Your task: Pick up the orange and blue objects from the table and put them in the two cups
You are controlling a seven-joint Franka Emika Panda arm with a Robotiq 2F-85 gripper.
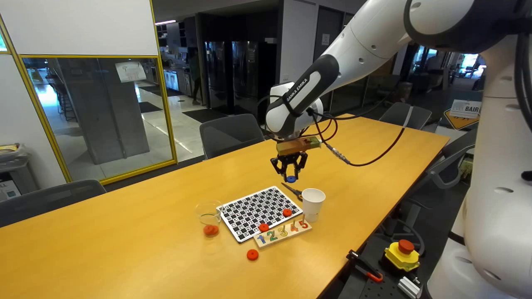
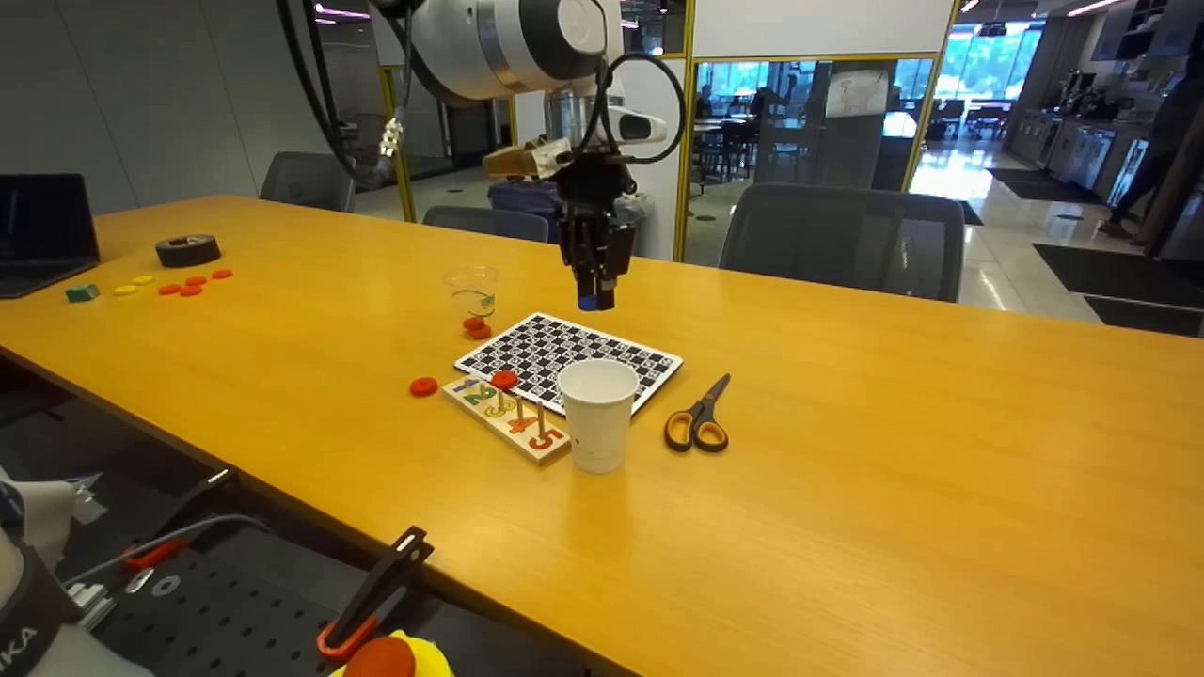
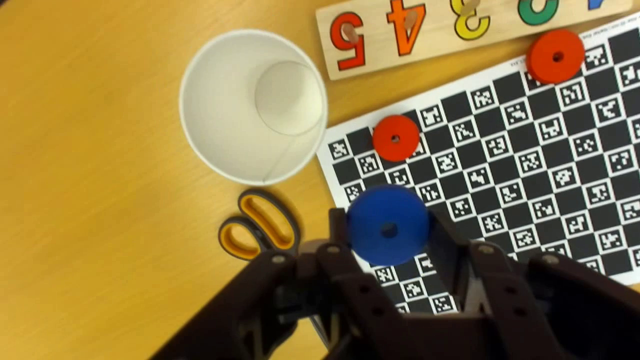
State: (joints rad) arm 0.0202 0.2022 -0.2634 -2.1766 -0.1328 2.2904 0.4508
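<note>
- Your jaws are closed on a flat, round blue disc (image 3: 389,212) with a small hole in its centre, pinching it by opposite edges.
- You have that disc raised off the long wood-toned table (image 1: 124,232); in the wrist view it overlaps the black-and-white checkerboard (image 3: 505,210) below.
- Just beside a corner of the checkerboard, your white paper cup (image 2: 598,432) stands upright, and the wrist view looks down into it.
- Past the opposite end of the checkerboard, in both exterior views, you have a clear plastic cup (image 2: 470,299) with two orange-red discs (image 2: 478,329) at its bottom.
- One round orange-red disc (image 3: 395,151) lies on the checkerboard near the white cup; another disc (image 3: 542,57) sits on its edge.
- Beside that edge runs your pale wooden number board (image 3: 440,32) with upright pegs; a loose disc (image 1: 252,257) lies on the table near its "1" end.
- Scissors (image 2: 703,410) with black-and-orange handles lie near the white cup, handles toward it.
- Farther along the table, in an exterior view, you can see a dark laptop (image 2: 47,235), a black tape roll (image 2: 188,250), four orange-red discs (image 2: 196,281), two yellow discs (image 2: 142,279) and a small green block (image 2: 82,293).
</note>
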